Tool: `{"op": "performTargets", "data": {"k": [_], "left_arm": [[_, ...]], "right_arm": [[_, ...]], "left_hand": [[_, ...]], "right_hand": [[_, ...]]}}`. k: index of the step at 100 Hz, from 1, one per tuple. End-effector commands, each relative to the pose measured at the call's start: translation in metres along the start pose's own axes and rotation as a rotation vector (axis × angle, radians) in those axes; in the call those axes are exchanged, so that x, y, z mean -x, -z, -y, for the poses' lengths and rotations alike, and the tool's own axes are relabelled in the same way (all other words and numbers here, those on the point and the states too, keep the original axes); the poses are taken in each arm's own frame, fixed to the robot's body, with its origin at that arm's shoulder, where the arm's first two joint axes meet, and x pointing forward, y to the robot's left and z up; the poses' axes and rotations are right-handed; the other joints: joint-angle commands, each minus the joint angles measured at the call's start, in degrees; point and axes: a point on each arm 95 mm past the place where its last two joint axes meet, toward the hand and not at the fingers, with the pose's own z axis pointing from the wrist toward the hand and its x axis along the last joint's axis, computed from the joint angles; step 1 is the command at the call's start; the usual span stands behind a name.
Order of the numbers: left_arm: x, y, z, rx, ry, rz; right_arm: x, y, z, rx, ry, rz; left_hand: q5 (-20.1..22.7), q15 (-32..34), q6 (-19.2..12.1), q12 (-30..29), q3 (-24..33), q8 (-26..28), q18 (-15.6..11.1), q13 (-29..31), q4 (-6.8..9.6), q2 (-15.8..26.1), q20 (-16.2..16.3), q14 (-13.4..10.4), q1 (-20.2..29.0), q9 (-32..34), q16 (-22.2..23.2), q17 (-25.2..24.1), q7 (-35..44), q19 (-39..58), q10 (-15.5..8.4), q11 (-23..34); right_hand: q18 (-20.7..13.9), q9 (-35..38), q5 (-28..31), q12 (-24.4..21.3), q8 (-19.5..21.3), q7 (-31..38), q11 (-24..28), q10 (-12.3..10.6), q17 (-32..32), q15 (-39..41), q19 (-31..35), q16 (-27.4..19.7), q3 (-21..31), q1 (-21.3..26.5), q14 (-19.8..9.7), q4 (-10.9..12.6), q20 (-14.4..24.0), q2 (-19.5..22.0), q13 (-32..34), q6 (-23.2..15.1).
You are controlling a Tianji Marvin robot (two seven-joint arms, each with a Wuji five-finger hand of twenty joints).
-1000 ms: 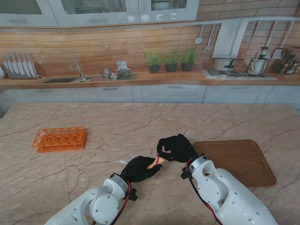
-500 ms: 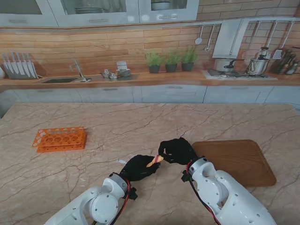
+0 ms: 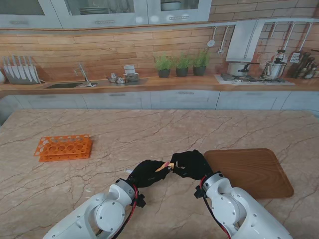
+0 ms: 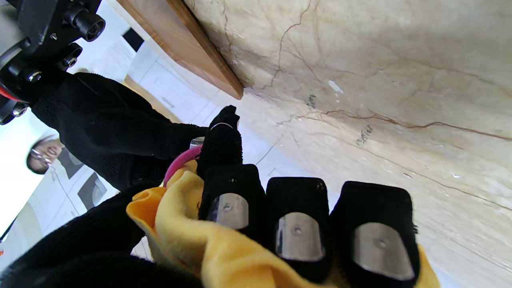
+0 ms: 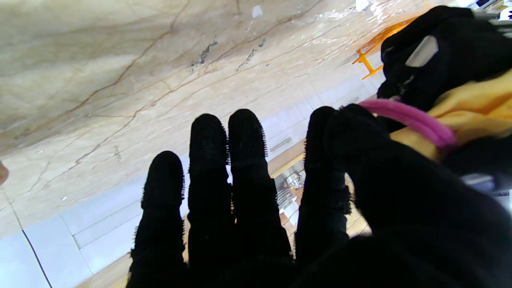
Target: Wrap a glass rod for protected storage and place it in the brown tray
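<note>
Wrapped rod [image 3: 164,167] clutched between left hand [image 3: 147,173] and right hand [image 3: 190,164].

**Hands close up over the bundle**

The left hand [image 3: 148,172] now sits farther from me and nearer the right hand [image 3: 191,164], so the two meet. The yellow cloth [image 3: 163,168] between them shows less, and the right hand is slightly nearer to me than before.

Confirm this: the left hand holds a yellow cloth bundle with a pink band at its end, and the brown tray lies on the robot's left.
Not quite. The left hand does hold the yellow cloth bundle with the pink band, but the stand view shows the brown tray on the robot's right.
</note>
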Motion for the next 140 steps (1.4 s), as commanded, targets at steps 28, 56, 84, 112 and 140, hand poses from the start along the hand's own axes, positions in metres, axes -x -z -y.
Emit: {"op": "performTargets", "data": {"k": [28,56,84,112,140], "left_arm": [[-0.006,-0.001,0.006,-0.005,0.001,-0.033],[-0.007,0.001,0.008,-0.018,0.027,-0.053],[-0.008,0.003,0.012,-0.035,0.035,-0.062],[-0.008,0.004,0.012,-0.036,0.038,-0.061],[-0.009,0.004,0.008,-0.023,0.052,-0.057]], "right_arm": [[0.0,0.014,0.006,0.036,-0.017,0.039],[0.003,0.022,0.005,0.072,-0.099,0.079],[0.002,0.026,0.005,0.075,-0.341,0.119],[0.0,0.026,0.004,0.048,-0.454,0.114],[-0.004,0.016,0.004,0.05,-0.546,0.124]], "left_hand": [[3.4,5.06,2.12,1.58,-0.85,1.17,0.93,0.73,-3.12,1.54,1.1,-1.64,4.96,1.14,0.39,0.66,1.47,15.11,-0.73,1.69],[4.17,5.11,1.78,1.5,-0.11,1.13,0.96,0.73,-1.52,0.76,1.26,-1.58,4.29,1.12,0.47,0.66,1.7,15.11,-0.81,1.99],[4.03,5.1,1.74,1.44,-0.29,1.18,0.79,0.73,-1.05,0.74,1.18,-1.59,4.23,1.1,0.48,0.68,1.67,15.11,-1.04,2.0],[3.89,5.1,1.79,1.44,-0.63,1.27,0.86,0.73,-0.98,0.72,1.18,-1.59,4.51,1.09,0.49,0.67,1.63,15.11,-1.17,1.99],[3.89,5.1,1.76,1.46,-1.0,1.3,0.8,0.73,-0.97,0.66,1.13,-1.59,4.66,1.09,0.49,0.69,1.49,15.11,-1.23,1.99]], "right_hand": [[-0.52,-2.79,-3.04,1.0,-1.33,0.26,-0.85,0.31,-1.02,-1.18,-1.28,0.59,5.22,-0.44,-1.87,0.6,-0.15,-3.62,-1.29,-0.11],[-0.74,-7.28,-8.87,0.95,-1.97,-1.91,-1.99,0.32,-1.12,-1.65,-2.11,0.79,6.33,-5.56,-1.98,0.9,-0.29,-5.82,-2.55,1.6],[-2.25,-14.51,-12.84,0.11,1.03,-9.15,-4.29,-0.08,-2.09,-3.11,-3.83,0.84,5.6,-8.38,-2.9,2.95,0.33,-2.46,-5.35,2.89],[-2.69,-19.43,-15.22,-0.39,7.31,-16.17,-6.1,-0.41,-2.83,-4.76,-5.46,0.77,5.3,-13.17,-3.32,8.27,1.61,-3.7,-7.57,5.3],[-3.03,-18.71,-13.25,-0.14,7.57,-15.82,-5.85,-0.26,-3.12,-4.63,-5.96,1.01,6.26,-12.63,-3.09,9.0,1.81,-1.32,-7.19,5.12]]}}
